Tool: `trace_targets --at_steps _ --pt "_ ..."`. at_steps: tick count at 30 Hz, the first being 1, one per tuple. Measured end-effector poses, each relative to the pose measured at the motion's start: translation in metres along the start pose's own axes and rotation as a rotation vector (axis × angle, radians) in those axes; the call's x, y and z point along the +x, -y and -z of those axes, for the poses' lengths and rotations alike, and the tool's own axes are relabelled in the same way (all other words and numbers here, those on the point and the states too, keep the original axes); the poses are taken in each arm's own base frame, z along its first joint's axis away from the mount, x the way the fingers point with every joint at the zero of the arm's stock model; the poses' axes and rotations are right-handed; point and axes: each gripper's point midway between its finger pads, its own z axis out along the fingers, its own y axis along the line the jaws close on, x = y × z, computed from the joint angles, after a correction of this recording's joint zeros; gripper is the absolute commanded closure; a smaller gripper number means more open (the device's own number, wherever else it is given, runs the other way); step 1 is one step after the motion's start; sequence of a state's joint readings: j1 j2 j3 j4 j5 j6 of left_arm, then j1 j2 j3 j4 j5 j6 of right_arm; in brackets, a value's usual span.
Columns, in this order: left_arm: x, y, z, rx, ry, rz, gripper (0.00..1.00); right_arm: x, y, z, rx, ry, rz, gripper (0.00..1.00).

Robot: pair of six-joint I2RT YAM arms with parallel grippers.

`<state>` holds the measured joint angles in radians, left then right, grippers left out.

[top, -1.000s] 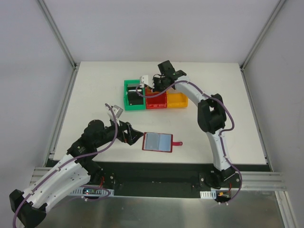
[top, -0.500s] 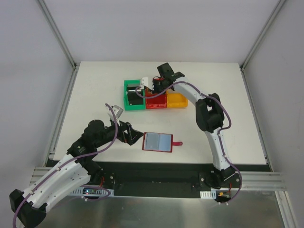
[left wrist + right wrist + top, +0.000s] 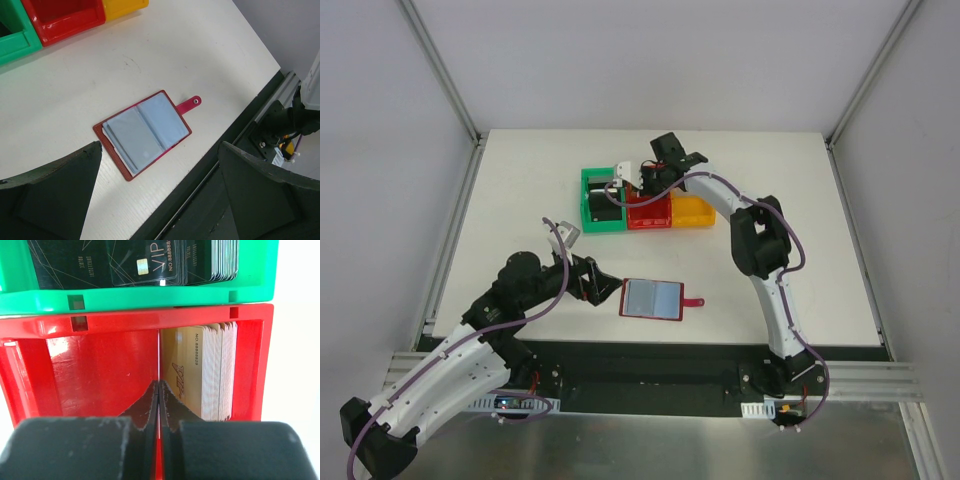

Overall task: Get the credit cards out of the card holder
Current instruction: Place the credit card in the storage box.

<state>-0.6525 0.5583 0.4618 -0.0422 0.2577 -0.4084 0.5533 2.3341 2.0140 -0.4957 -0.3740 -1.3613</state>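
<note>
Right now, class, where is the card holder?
Top view: the card holder lies open on the white table near its front edge, just right of the left tool.

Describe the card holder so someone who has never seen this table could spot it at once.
On the white table, look toward the near edge, around its middle, in front of the row of green, red and yellow bins. The card holder lies open and flat there: dark red, with grey-blue lining and a small red tab strap, unlike the upright-walled plastic bins.
</note>
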Motion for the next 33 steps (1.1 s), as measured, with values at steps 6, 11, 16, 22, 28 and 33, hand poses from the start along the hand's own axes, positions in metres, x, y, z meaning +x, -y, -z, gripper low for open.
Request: trace_targets --at_steps 6,11,16,22,28,33 --pt "0.001 0.000 0.000 -0.001 -0.003 0.001 0.01 0.000 0.001 -0.001 0.004 0.002 0.001 1.00" --pt "0.001 0.000 0.000 -0.001 -0.003 0.001 0.01 0.000 0.002 -0.001 0.010 0.000 -0.009 0.99" --pt "0.001 0.000 -0.001 -0.001 -0.003 0.001 0.01 0.001 0.006 -0.004 0.032 -0.006 -0.014 0.97" --pt "0.001 0.000 -0.001 -0.001 -0.003 0.001 0.01 0.003 0.009 -0.007 0.052 -0.016 -0.020 0.94" --pt "0.001 0.000 -0.001 0.000 -0.004 0.001 0.01 0.004 0.013 -0.006 0.071 -0.029 -0.023 0.94" --pt "0.001 0.000 -0.001 0.000 -0.004 0.001 0.01 0.005 0.015 -0.006 0.082 -0.031 -0.024 1.00"
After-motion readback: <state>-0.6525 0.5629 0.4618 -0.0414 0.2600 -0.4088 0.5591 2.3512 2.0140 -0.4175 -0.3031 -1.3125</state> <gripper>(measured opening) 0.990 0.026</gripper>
